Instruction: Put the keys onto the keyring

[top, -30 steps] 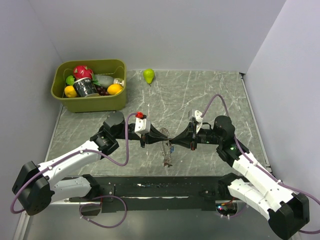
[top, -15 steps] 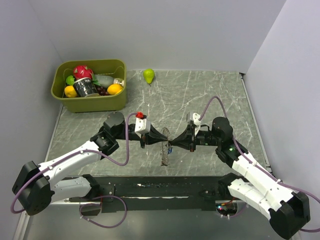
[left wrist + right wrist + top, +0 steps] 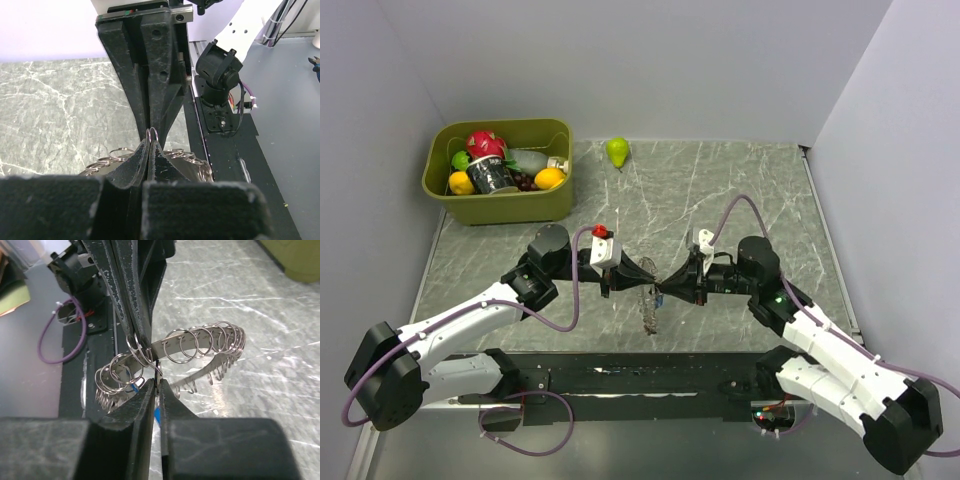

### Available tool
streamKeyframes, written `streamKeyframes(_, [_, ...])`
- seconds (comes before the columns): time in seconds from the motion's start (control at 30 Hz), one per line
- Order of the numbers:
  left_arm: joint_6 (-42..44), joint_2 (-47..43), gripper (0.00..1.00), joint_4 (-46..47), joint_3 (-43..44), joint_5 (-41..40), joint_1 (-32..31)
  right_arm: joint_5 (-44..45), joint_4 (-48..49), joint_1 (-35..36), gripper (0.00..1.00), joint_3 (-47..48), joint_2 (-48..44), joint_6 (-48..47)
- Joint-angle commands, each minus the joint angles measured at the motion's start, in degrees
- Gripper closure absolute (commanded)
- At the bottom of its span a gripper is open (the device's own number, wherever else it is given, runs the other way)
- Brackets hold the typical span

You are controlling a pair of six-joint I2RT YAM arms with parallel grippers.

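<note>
The keyring (image 3: pixel 648 305) hangs between my two grippers over the marble table, nearly edge-on from above. It is a thin metal band (image 3: pixel 200 347) strung with several small wire loops. My left gripper (image 3: pixel 652 279) is shut on it, and one loop pokes out above its fingertips (image 3: pixel 150 142). My right gripper (image 3: pixel 669 285) faces it tip to tip. Its jaws (image 3: pixel 156 382) pinch a thin piece of its metal, and a blue tag (image 3: pixel 158 415) shows just below, right at the band. No keys are in view.
An olive bin (image 3: pixel 510 208) full of toy fruit and a dark can stands at the back left. A green pear (image 3: pixel 617 151) lies at the back centre. The black base plate (image 3: pixel 650 378) runs along the table's near edge.
The right arm has shifted only slightly. The keyring has turned from slanted to nearly edge-on. The left arm has barely moved.
</note>
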Motion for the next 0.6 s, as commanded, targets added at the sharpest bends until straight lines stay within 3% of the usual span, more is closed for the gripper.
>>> streamKeyframes(0.0, [0.39,-1.98,0.99,5.11,1.03,0.96,-0.26,4.98,-1.60,0.41,0.75,0.86,-2.85,-0.95])
streamKeyframes(0.17, [0.74,-1.98,0.99,4.58,0.86,1.04,-0.18,8.14,-1.69,0.49,0.52,0.60,-4.88,-0.51])
streamKeyframes(0.57, [2.59,-1.54,0.99,1.77,1.12,-0.97,-0.26,12.72,-0.10,0.58,0.27,0.07,-8.31,0.02])
